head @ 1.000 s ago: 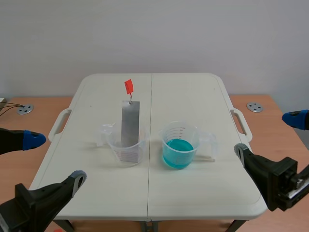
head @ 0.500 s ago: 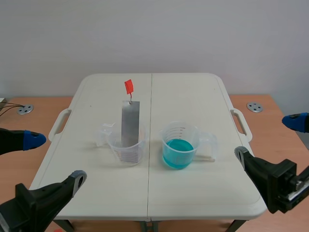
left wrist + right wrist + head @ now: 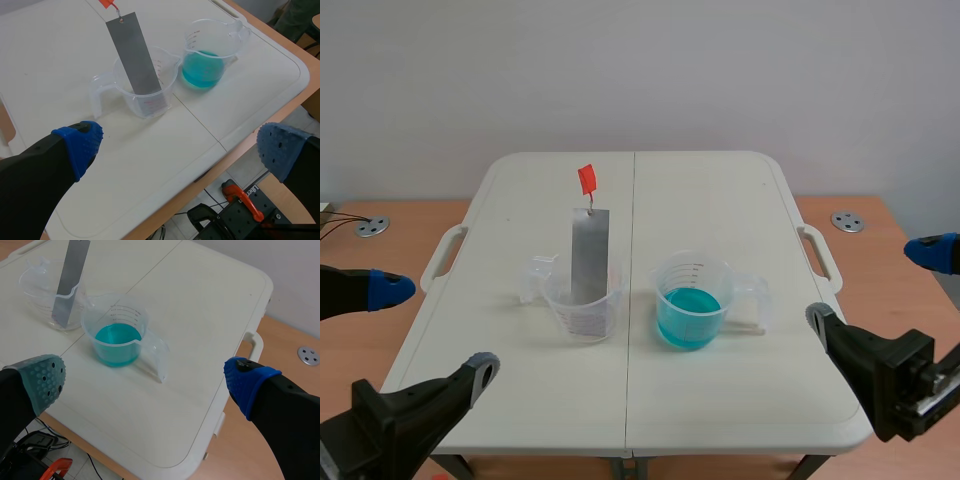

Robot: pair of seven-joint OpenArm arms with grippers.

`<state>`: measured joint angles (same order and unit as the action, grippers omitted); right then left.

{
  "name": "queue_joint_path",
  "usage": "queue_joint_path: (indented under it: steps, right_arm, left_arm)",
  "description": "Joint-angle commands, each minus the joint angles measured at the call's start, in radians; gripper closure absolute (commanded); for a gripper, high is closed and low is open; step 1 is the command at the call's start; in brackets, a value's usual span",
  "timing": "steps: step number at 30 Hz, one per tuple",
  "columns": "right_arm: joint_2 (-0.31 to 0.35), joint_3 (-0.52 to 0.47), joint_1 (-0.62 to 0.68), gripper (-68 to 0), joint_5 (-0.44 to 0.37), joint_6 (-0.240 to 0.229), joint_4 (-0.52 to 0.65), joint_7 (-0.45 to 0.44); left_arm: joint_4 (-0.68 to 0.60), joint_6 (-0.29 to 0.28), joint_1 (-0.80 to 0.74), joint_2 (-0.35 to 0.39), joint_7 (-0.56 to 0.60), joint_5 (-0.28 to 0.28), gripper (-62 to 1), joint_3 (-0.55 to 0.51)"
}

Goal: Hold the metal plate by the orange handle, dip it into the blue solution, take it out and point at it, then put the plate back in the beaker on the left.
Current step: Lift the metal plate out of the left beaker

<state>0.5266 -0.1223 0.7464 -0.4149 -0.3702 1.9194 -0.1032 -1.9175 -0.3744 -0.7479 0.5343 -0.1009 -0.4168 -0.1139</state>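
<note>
At table's near left corner: left gripper (image 3: 182,150) spread wide, holding nothing. At near right corner: right gripper (image 3: 146,380) likewise gaping, empty. Ahead, well apart from both: metal plate (image 3: 590,255) leaning in clear left beaker (image 3: 585,310), orange handle (image 3: 586,179) on top. Just beside: second beaker (image 3: 698,272) with blue solution (image 3: 688,312), on white table (image 3: 700,190).

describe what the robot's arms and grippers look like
The left arm and right arm are black and blocky. The left gripper has two thick black fingers tipped with soft dotted blue pads. The right gripper has the same fingers, with one pad grey-green and the other blue.
</note>
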Motion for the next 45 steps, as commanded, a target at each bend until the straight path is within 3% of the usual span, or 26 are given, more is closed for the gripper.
queue_joint_path:
  steps: [1, 6, 7, 10, 11, 22, 32, 38, 45]
  right_arm:
    - [0.007, -0.001, 0.002, -66.3, -0.008, 0.004, 0.01, -0.014]
    - [0.007, -0.001, 0.002, -66.3, -0.008, 0.004, 0.01, -0.014]
    - [0.007, -0.001, 0.002, -66.3, -0.008, 0.004, 0.01, -0.014]
    - [0.007, -0.001, 0.002, -66.3, -0.008, 0.005, 0.01, -0.015]
    - [0.007, -0.001, 0.002, -66.3, -0.008, 0.005, 0.01, -0.015]
    - [0.007, -0.001, 0.002, -66.3, -0.008, 0.008, 0.01, -0.015]
    - [0.007, -0.001, -0.027, -66.3, -0.027, 0.003, 0.01, -0.019]
    - [-0.005, 0.007, -0.091, -66.3, -0.027, -0.013, 0.01, -0.013]
    - [-0.006, 0.097, -0.202, -66.3, -0.048, -0.016, 0.002, 0.054]
  left_arm:
    - [-0.008, -0.002, 0.0, -0.004, 0.014, -0.006, -62.3, -0.006]
    - [-0.008, -0.002, 0.0, -0.004, 0.015, -0.005, -61.6, -0.006]
    - [-0.008, -0.002, 0.0, -0.004, 0.015, -0.005, -49.8, -0.006]
    - [-0.008, -0.002, -0.011, -0.002, 0.029, 0.017, -6.2, -0.006]
    - [-0.008, -0.002, -0.019, 0.0, 0.033, 0.023, 0.0, -0.006]
    - [-0.008, 0.0, -0.185, 0.002, 0.058, 0.053, -1.9, -0.039]
    - [0.032, 0.014, -0.431, 0.001, 0.02, 0.229, -1.9, -0.11]
    - [0.162, 0.013, -0.476, 0.001, 0.022, 0.231, -1.9, -0.109]
    - [0.323, 0.013, -0.469, 0.001, 0.061, 0.231, -1.9, -0.095]
